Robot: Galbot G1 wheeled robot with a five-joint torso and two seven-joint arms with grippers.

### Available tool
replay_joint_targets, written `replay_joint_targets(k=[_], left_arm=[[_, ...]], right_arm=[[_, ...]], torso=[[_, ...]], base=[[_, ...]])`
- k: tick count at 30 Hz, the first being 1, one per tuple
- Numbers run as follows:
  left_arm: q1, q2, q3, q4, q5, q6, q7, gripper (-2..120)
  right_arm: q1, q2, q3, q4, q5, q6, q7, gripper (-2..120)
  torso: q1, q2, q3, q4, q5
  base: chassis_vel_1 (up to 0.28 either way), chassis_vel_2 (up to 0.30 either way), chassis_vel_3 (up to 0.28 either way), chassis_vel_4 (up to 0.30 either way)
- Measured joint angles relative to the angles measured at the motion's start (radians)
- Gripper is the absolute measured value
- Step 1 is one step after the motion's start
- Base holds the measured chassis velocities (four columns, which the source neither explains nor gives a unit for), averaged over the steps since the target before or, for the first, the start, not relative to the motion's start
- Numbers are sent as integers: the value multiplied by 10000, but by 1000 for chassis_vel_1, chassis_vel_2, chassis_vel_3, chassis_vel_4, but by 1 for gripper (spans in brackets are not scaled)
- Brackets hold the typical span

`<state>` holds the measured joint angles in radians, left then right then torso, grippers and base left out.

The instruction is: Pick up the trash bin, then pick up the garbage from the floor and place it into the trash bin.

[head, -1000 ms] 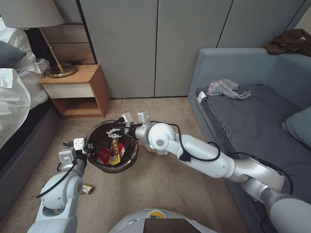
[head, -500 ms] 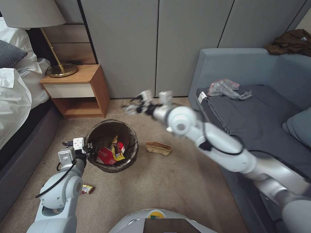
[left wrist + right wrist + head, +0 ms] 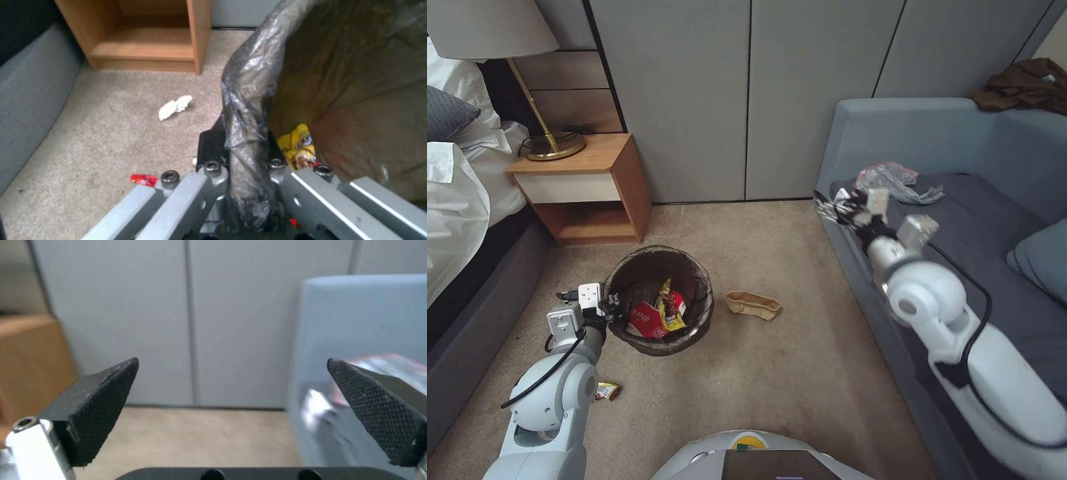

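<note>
the sofa (image 3: 960,247) stands at the right, and the right gripper (image 3: 835,208) hangs at its front edge, jaws spread wide and empty. the trash bin (image 3: 657,263) is held up off the carpet, its bagged rim pinched in the left gripper (image 3: 242,166). a tan paper bag (image 3: 752,305) lies just beside it.

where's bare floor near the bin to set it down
Open carpet lies between the trash bin, held at its rim by the left claw, and the sofa, past the tan paper bag. The bin's bed side is crowded with a wrapper and scraps.
</note>
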<state>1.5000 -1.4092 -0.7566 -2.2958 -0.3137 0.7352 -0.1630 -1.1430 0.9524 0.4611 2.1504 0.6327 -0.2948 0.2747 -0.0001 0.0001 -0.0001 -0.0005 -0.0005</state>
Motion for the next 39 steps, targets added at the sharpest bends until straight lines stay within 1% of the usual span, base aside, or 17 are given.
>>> replay_joint_targets(k=[1,2,3,5,6,7,11,14,20,22,23,25,26,29,34,38,39], left_arm=[[22,13,0,-17,-3,0,-1,0],[22,13,0,-17,-3,0,-1,0],[56,48,4,-60,-17,0,-6,0],[76,76,2,-72,-34,1,-42,0],[76,76,2,-72,-34,1,-42,0],[89,97,-7,-84,-61,1,-85,0],[153,158,-33,-112,-137,1,-237,0],[172,185,-60,-113,-175,1,-287,0],[213,189,-187,-93,-222,1,-271,0],[223,186,-204,-100,-228,1,-250,0],[223,186,-204,-100,-228,1,-250,0],[227,169,-224,-102,-228,1,-232,0],[227,169,-224,-102,-228,1,-232,0],[255,125,-269,-102,-221,1,-201,0],[281,95,-289,-102,-212,2,-173,0],[281,95,-289,-102,-212,2,-173,0],[281,53,-316,-102,-200,2,-154,0]], right_arm=[[-474,286,151,-70,-472,217,-201,100],[-474,286,151,-70,-472,217,-201,100],[-1442,1022,343,-220,-1249,743,-535,100],[-2114,1882,429,-404,-2035,1190,-762,100],[-2114,1882,429,-404,-2035,1190,-762,100],[-2462,2399,429,-529,-2629,1494,-956,100],[-2897,2983,289,-632,-3528,1831,-1153,100],[-2979,3039,154,-625,-3727,1850,-1159,100],[-3099,2744,-223,-486,-4154,1556,-1185,100],[-2640,2099,-500,-598,-3889,770,-1112,100],[-2640,2099,-500,-598,-3889,770,-1112,100],[-1948,1431,-903,-699,-3518,-420,-739,100],[-1948,1431,-903,-699,-3518,-420,-739,100],[-527,675,-1759,-1039,-2121,-1898,-119,100],[534,306,-2394,-1533,-1407,-2562,3,100],[534,306,-2394,-1533,-1407,-2562,3,100],[1491,93,-3127,-2090,-986,-3185,-40,100]], torso=[[0,0,0,1,7],[0,0,0,1,7],[0,0,0,3,10],[0,0,0,2,4],[0,0,0,2,4],[0,0,0,3,11],[0,0,0,6,3],[0,0,0,7,2],[0,0,0,3,5],[0,0,1,2,5],[0,0,1,2,5],[0,-1,2,2,6],[0,-1,2,2,6],[0,-1,2,4,5],[0,-1,2,11,6],[0,-1,2,11,6],[0,-1,3,9,3]], base=[[0,0,0,0],[0,0,0,0],[0,0,0,0],[0,0,0,0],[0,0,0,0],[0,0,0,0],[0,0,0,0],[0,0,0,0],[0,0,0,0],[0,0,0,0],[0,0,0,0],[0,0,0,0],[0,0,0,0],[0,0,0,0],[0,0,0,0],[0,0,0,0],[0,0,0,0]])
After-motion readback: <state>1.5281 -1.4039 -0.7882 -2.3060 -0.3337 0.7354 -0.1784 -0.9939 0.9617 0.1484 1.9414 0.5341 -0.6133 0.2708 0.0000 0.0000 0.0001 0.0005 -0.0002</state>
